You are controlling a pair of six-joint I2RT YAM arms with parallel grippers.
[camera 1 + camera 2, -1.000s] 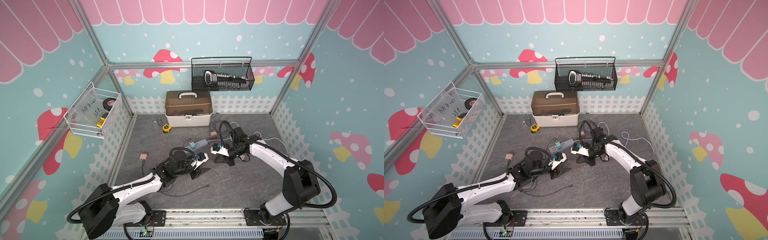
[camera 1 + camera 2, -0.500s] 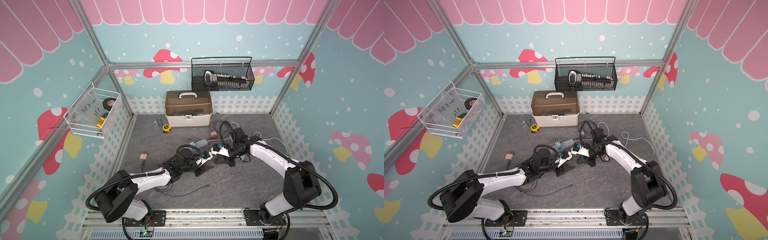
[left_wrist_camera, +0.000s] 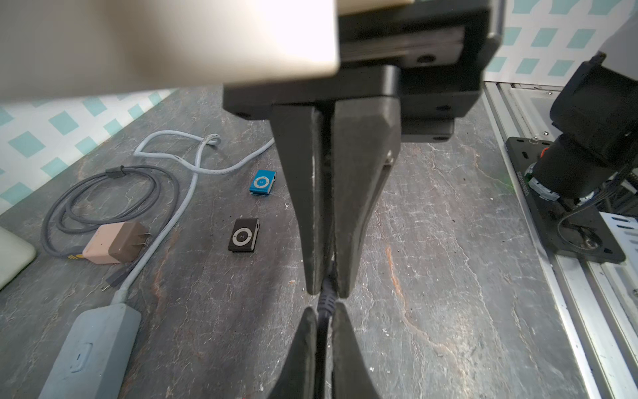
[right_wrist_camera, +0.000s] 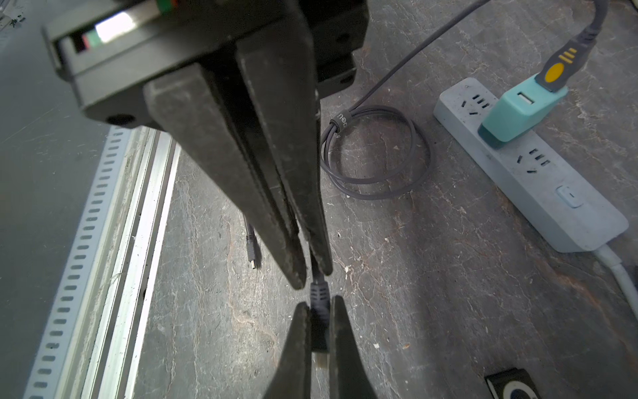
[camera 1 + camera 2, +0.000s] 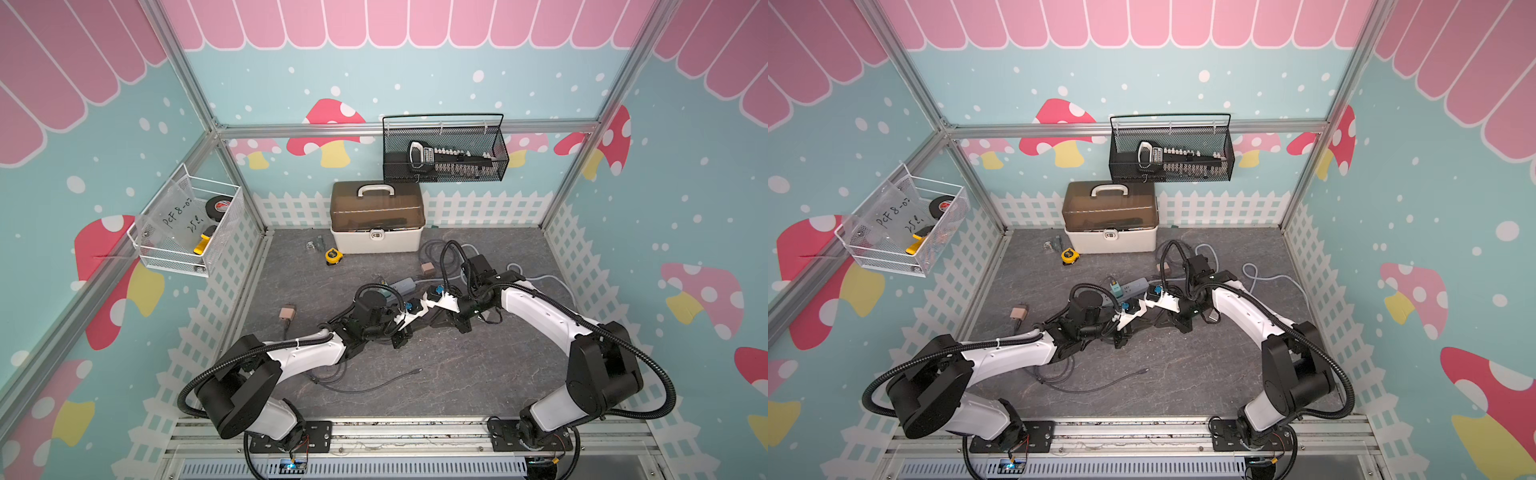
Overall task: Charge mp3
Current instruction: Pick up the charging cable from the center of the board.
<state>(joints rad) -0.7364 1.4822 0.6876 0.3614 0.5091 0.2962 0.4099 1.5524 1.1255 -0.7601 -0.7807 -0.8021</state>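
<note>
Two mp3 players lie on the grey floor in the left wrist view, a blue one [image 3: 263, 182] and a black one [image 3: 243, 235], both apart from the grippers. My right gripper [image 4: 319, 302] is shut on the dark plug [image 4: 320, 340] of a grey charging cable, its metal tip showing between the fingers. My left gripper [image 3: 324, 312] is shut on the same cable just behind the plug's ribbed collar [image 3: 326, 300]. The two grippers meet tip to tip a little above the floor. A corner of the black mp3 player [image 4: 511, 386] shows in the right wrist view.
A grey power strip [image 4: 538, 172] carries a teal USB adapter [image 4: 521, 110] with a cable plugged in. A coiled cable [image 4: 376, 152] and a loose cable end [image 4: 253, 255] lie nearby. A pink charger [image 3: 114, 243], toolbox [image 5: 376, 220] and tape measure [image 5: 333, 255] sit further back.
My left arm has reached right to meet the right gripper, and its jaws have gone from open to shut on the cable. The right gripper has stayed shut and hardly moved.
</note>
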